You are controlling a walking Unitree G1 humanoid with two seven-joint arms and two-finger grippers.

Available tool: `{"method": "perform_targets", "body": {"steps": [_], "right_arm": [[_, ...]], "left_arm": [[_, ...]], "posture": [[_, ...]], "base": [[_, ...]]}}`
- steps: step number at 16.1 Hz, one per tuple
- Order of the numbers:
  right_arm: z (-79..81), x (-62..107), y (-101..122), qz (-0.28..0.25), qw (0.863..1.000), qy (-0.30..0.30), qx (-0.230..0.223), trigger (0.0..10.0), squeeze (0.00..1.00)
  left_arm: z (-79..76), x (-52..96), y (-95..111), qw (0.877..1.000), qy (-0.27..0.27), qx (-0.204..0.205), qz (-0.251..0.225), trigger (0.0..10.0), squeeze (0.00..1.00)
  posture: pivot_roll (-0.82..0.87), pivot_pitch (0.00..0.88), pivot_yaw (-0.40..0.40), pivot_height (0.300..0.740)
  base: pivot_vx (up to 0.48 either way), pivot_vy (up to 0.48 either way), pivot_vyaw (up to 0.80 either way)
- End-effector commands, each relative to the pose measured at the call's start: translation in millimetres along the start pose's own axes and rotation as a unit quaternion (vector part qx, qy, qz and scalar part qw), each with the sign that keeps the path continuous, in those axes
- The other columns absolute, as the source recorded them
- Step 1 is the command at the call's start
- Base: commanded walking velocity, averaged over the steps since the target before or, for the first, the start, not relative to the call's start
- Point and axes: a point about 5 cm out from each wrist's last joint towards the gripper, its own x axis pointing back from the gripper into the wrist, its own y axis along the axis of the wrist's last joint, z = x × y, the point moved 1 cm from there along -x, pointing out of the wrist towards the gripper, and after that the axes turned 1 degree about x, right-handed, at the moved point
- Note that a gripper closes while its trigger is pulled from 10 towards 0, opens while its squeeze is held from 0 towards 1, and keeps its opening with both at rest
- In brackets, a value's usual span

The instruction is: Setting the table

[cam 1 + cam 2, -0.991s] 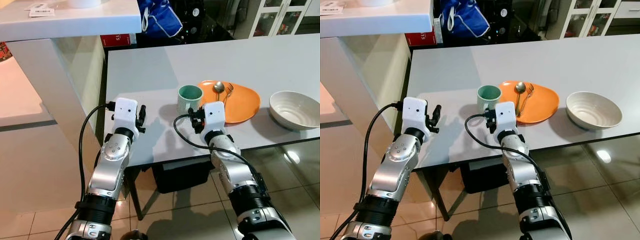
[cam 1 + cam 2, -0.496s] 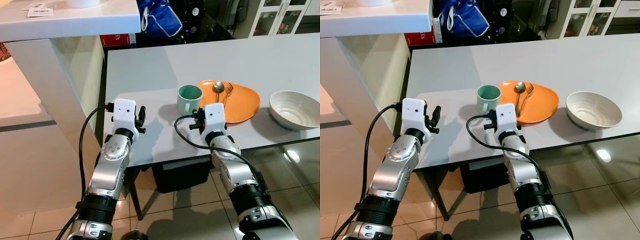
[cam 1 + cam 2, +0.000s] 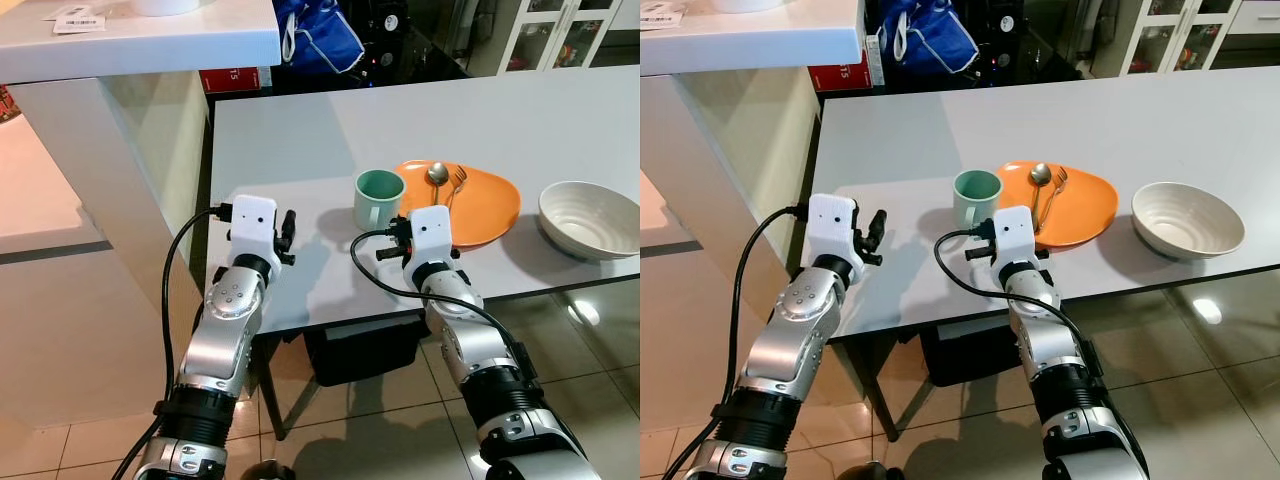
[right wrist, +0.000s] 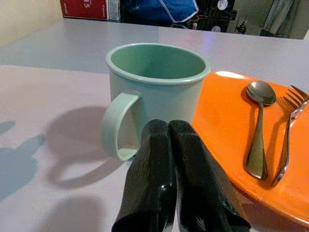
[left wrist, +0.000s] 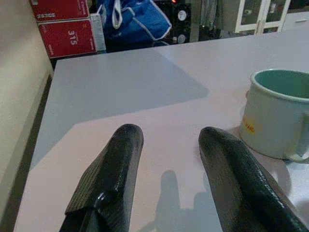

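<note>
Spanning the scene, a smooth grey desk (image 3: 300, 150) carries an empty ribbed white bowl (image 3: 590, 218), a glossy orange plate (image 3: 485, 205) holding a metal spoon (image 4: 259, 126) and fork (image 4: 288, 130), and an empty pale-green mug (image 4: 157, 89) touching the plate's edge. Right end effector (image 4: 169, 140), fingers pressed together, sits just in front of the mug's handle. Left end effector (image 5: 171, 145) hovers spread, left of the mug.
</note>
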Motion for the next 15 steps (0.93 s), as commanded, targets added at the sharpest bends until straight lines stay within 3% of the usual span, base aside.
{"method": "perform_targets", "body": {"steps": [1,2,4,11,15], "right_arm": [[-0.4,-3.9,5.4,-0.003,1.000,-0.005,0.013,0.0,0.00],[0.2,-4.4,4.1,0.002,1.000,-0.003,0.017,10.0,0.00],[0.6,-4.8,1.8,0.010,1.000,-0.002,0.024,10.0,0.00],[1.9,-3.6,2.8,-0.002,0.999,0.001,0.033,10.0,0.00],[5.1,-5.3,5.9,-0.006,1.000,0.011,0.023,10.0,0.00]], "left_arm": [[-2.5,-2.1,2.5,1.000,-0.007,-0.007,-0.004,10.0,0.00],[-2.8,-1.8,2.6,1.000,-0.008,-0.009,-0.005,10.0,0.00],[-1.6,-1.8,2.8,1.000,-0.005,-0.004,-0.006,10.0,0.00],[-0.2,-2.4,3.7,1.000,-0.003,-0.010,-0.011,10.0,0.00],[-1.6,-2.1,3.8,1.000,-0.006,-0.009,-0.012,10.0,0.00]], "posture": [[0.00,0.010,0.036,0.740],[0.00,0.006,0.036,0.740],[0.00,0.005,0.038,0.740],[0.00,0.000,0.035,0.740],[0.01,0.002,0.031,0.740]], "base": [[0.000,0.000,0.00],[-0.465,0.000,0.00],[-0.354,0.000,0.00],[0.000,0.000,0.00],[0.000,0.000,-0.75]]}}
